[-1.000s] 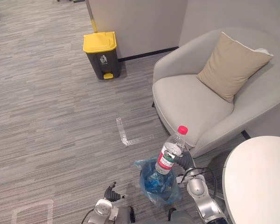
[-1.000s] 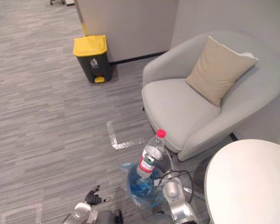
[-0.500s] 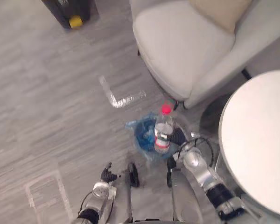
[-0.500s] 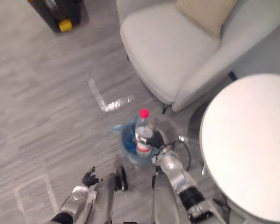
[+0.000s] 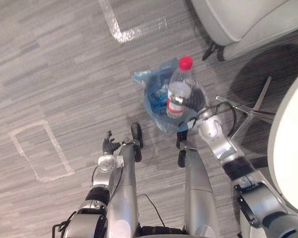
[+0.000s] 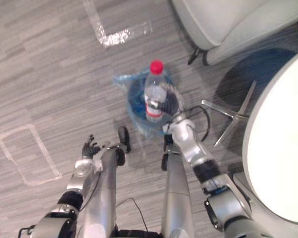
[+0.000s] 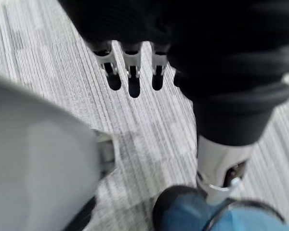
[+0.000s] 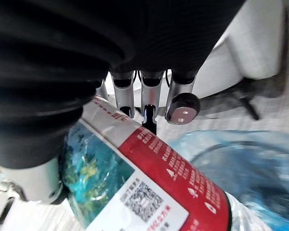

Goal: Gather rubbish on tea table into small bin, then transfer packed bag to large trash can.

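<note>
- The right hand (image 5: 192,102) holds a plastic bottle (image 5: 180,87). Its fingers (image 8: 150,98) are curled round the labelled middle of the bottle, with the thumb on the other side.
- The bottle stands nearly upright, red cap up and base down. Its long axis points down towards the small bin (image 5: 158,113).
- In the head views the bottle's lower half lies over the mouth of the bin, inside the outline of the blue bag (image 5: 145,79) that lines it. How high the base sits above the bag cannot be told.
- The right wrist view shows the blue bag just past the bottle, so the opening seems to lie straight ahead of the held end.
- The left hand (image 5: 109,146) hangs low at the robot's left, well apart from the bin. Its fingers are loose and spread and hold nothing.
- The right hand is the nearer one and already has the bottle, so the drop looks like its job.
- The coming move likely needs only a short lowering along the bottle's own axis, then a release.
- The bottle is taller than the bin looks deep, so it may lean on the rim or tip the light bin.
- The table (image 5: 290,148) stands at the robot's right.
</note>
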Controlling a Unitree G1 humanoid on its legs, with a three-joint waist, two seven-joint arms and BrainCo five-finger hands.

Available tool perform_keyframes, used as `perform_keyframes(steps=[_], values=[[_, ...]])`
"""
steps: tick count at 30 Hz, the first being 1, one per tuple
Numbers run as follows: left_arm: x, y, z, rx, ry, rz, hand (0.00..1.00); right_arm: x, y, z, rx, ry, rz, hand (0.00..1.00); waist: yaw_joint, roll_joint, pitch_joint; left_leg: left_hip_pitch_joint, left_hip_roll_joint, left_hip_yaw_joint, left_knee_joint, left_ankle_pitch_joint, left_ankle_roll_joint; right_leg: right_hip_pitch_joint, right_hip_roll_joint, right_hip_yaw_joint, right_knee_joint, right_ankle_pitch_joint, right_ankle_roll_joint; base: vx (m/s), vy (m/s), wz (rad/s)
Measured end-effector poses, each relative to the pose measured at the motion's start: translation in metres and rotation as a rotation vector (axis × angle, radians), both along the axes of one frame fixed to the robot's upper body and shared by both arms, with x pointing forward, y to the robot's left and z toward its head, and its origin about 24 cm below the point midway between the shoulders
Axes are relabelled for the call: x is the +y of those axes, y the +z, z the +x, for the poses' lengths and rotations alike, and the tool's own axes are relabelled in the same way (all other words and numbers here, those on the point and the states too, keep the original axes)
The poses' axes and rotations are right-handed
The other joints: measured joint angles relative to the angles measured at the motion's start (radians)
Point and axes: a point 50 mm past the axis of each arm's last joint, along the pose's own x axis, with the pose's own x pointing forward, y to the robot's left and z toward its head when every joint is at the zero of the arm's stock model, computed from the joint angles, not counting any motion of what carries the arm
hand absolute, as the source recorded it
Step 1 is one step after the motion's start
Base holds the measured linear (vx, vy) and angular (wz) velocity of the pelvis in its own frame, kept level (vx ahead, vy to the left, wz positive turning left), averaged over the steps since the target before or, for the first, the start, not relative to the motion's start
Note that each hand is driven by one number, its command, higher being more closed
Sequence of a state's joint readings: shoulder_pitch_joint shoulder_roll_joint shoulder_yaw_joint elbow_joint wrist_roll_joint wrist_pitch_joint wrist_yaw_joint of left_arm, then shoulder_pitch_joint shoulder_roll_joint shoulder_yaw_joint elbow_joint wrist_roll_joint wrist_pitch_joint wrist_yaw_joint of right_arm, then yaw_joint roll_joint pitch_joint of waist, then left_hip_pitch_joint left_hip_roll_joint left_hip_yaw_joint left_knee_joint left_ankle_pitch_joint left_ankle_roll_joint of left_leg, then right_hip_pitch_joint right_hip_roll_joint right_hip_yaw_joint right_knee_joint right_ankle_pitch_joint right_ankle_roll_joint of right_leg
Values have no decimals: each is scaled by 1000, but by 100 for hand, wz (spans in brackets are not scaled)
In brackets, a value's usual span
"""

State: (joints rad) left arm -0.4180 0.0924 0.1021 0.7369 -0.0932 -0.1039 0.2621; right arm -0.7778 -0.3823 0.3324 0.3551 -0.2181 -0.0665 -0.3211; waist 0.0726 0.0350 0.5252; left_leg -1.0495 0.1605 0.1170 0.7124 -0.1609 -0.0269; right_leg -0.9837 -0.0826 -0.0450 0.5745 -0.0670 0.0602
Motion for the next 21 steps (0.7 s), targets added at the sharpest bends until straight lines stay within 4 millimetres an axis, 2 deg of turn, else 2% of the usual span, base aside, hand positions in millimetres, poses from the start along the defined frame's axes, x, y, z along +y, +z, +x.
perform_keyframes(steps=[7, 10, 11, 17, 21], values=[[-12, 14, 5, -71, 1, -53, 0, 8, 1, 7, 24, -15, 108, 100, 13, 0, 0, -46, -19, -32, -20, 19, -9, -40, -17, -35, 15, -10, -15, 25, 23, 17], [-14, 15, 7, -76, -3, -57, 0, 8, -11, 12, 80, -47, 137, 100, 14, -1, 0, -49, -31, -41, -45, 37, -13, -47, -26, -45, 16, -12, -18, 27, 7, 17], [-14, 15, 7, -76, -2, -57, 0, 9, -16, 14, 103, -57, 144, 0, 15, -2, -1, -49, -31, -44, -45, 38, -14, -47, -26, -48, 18, -13, -19, 30, 0, 8], [-16, 15, 7, -76, -6, -63, 0, -1, -34, 14, 149, -135, 129, 0, 15, -7, -5, -47, -32, -44, -44, 42, -13, -47, -28, -49, 26, -14, -20, 6, 0, 1], [-20, 14, 7, -74, -11, -70, 0, -3, -38, 13, 155, -150, 142, 0, 13, -8, -6, -38, -32, -43, -46, 45, -12, -40, -28, -48, 28, -14, -20, 0, 0, 0]])
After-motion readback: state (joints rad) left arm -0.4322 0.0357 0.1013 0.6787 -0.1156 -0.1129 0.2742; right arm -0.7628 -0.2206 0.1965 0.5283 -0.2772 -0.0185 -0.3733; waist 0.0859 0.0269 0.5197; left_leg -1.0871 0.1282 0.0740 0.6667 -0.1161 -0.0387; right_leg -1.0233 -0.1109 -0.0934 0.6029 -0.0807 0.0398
